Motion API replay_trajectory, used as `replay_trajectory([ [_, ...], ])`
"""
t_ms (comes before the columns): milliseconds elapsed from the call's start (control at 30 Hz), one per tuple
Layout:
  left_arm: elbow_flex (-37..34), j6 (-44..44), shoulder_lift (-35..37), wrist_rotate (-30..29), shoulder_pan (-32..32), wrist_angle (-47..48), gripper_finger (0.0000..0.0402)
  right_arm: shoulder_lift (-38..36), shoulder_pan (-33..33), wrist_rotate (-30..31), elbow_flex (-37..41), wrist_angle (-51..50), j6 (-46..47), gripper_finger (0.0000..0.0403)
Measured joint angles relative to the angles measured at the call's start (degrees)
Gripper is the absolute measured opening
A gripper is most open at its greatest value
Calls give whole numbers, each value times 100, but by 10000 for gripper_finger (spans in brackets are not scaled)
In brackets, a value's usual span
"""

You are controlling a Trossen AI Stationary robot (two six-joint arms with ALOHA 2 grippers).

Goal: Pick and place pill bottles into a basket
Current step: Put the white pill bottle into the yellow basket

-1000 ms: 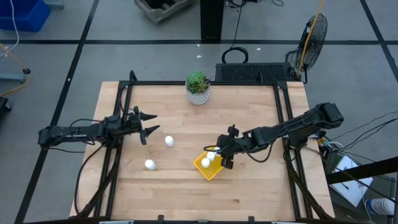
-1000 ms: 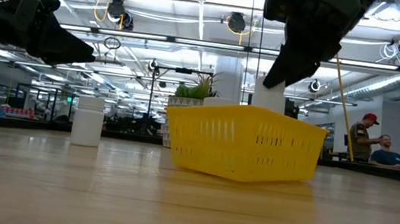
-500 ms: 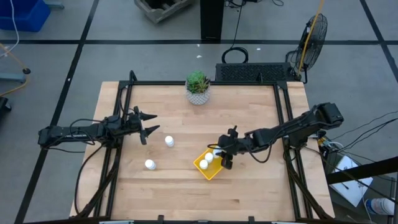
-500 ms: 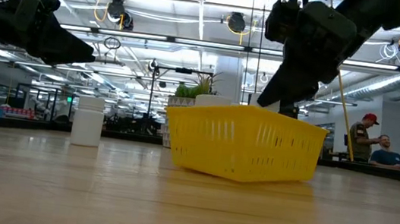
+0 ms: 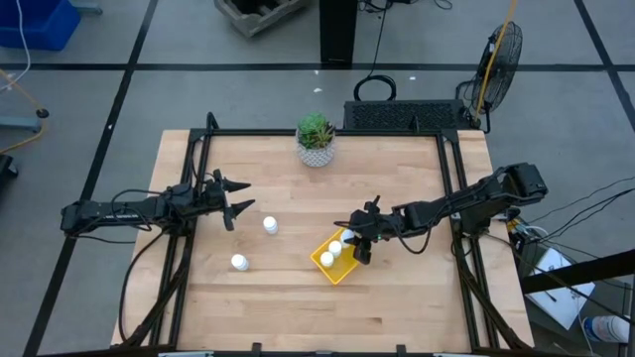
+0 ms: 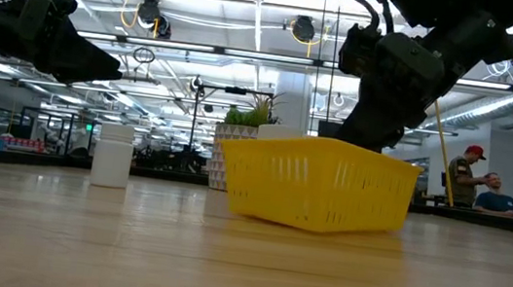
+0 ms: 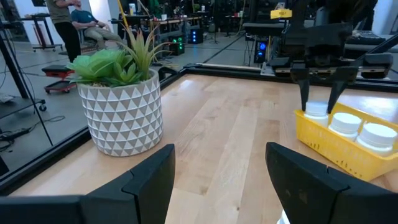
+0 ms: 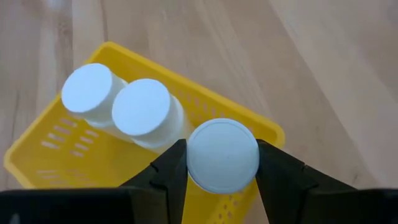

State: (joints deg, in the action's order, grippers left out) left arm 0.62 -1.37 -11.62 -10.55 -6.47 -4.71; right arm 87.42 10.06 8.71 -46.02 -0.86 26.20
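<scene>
The yellow basket sits on the table right of centre and holds two white pill bottles. My right gripper is above the basket's far right corner, shut on a third pill bottle that is down inside the basket. It also shows in the left wrist view. Two more pill bottles stand upright on the table to the left. My left gripper is open and empty above the table's left side. My right gripper pinches the bottle's white cap between its two fingers, one on each side. The fingers come from above, pointing down. The bottle stands upright inside the basket beside the other two; the basket's wall hides its lower part.
A white patterned plant pot stands at the table's far edge, near the middle. Black rails run along the left and right sides of the table. Bare wood lies near the front edge.
My right gripper has gone down with the pill bottle, from just above the basket's rim to inside the basket. The bottle, which stood out above the rim in the low view, is now hidden behind the basket's wall.
</scene>
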Motion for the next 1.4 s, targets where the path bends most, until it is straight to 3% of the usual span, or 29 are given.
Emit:
replay_trajectory([
  [300,0,2,0,2,0,0,253,0,-24,0,0,318,-138,150],
  [500,0,2,0,2,1,2,253,0,-24,12,0,328,151,303],
  [633,0,4,0,2,-1,2,253,0,-24,46,0,330,169,349],
  [1000,-4,-137,0,15,1,-84,253,-401,-305,26,-11,1100,-316,339],
  [1267,-4,-455,-1,666,1,-855,253,-1526,-531,421,-11,2258,-1783,338],
  [1400,199,-620,-209,961,50,-529,253,-2031,-594,927,-11,2305,-2545,338],
])
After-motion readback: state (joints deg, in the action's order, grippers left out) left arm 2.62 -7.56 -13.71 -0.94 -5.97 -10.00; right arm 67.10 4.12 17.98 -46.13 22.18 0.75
